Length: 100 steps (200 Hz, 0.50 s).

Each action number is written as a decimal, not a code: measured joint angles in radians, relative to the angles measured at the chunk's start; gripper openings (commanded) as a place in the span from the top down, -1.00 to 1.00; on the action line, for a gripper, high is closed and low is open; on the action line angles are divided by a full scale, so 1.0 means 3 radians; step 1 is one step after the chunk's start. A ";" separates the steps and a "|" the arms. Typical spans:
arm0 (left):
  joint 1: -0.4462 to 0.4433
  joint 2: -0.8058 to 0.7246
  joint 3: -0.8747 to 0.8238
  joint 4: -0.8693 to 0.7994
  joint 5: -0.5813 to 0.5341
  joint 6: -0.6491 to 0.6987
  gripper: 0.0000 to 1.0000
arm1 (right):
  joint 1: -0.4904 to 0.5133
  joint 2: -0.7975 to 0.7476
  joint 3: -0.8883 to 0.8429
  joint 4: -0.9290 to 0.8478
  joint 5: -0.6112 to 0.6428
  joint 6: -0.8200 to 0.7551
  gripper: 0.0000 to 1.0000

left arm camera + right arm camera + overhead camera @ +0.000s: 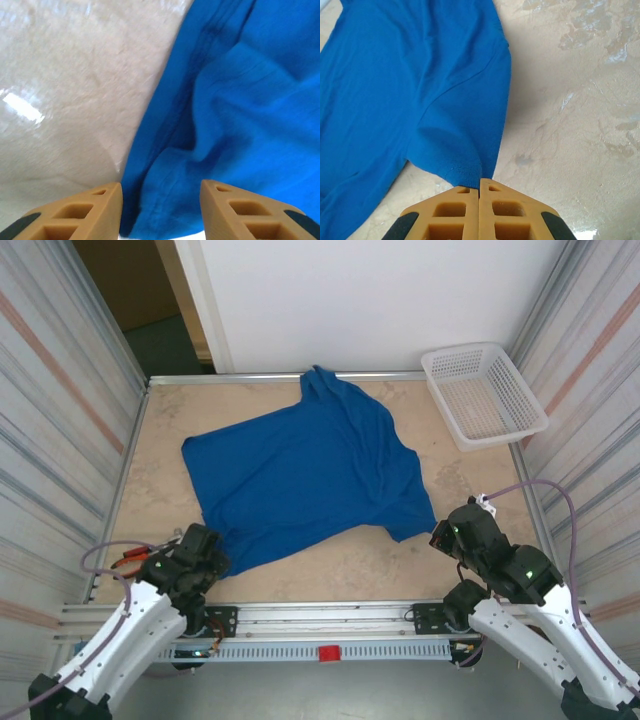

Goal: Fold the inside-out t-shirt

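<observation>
The inside-out t-shirt is plain royal blue and lies spread across the middle of the table, collar end toward the right. My left gripper is at its near left corner. In the left wrist view the left gripper stands open, its tan fingers on either side of the rumpled hem of the t-shirt. My right gripper is at the near right sleeve. In the right wrist view the right gripper is shut, with the sleeve hem of the t-shirt pinched at its tips and slightly tented.
A white lattice basket sits at the back right corner, partly over the table's rim. Corrugated walls stand along both sides. Bare marbled tabletop lies right of the shirt and along the near rail.
</observation>
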 measured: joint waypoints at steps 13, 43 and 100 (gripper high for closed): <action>-0.0168 0.0019 -0.0004 -0.0060 -0.0084 -0.0148 0.08 | 0.0000 0.0000 0.0000 0.0000 0.0000 -0.0001 1.00; -0.0259 0.0205 -0.0006 -0.0045 -0.0188 -0.0338 0.35 | 0.0000 0.0004 0.0000 0.0003 -0.0001 -0.0001 1.00; -0.0268 0.0491 0.0064 0.0072 -0.0322 -0.0310 1.00 | 0.0000 -0.0038 0.0000 -0.0041 0.0015 0.0029 1.00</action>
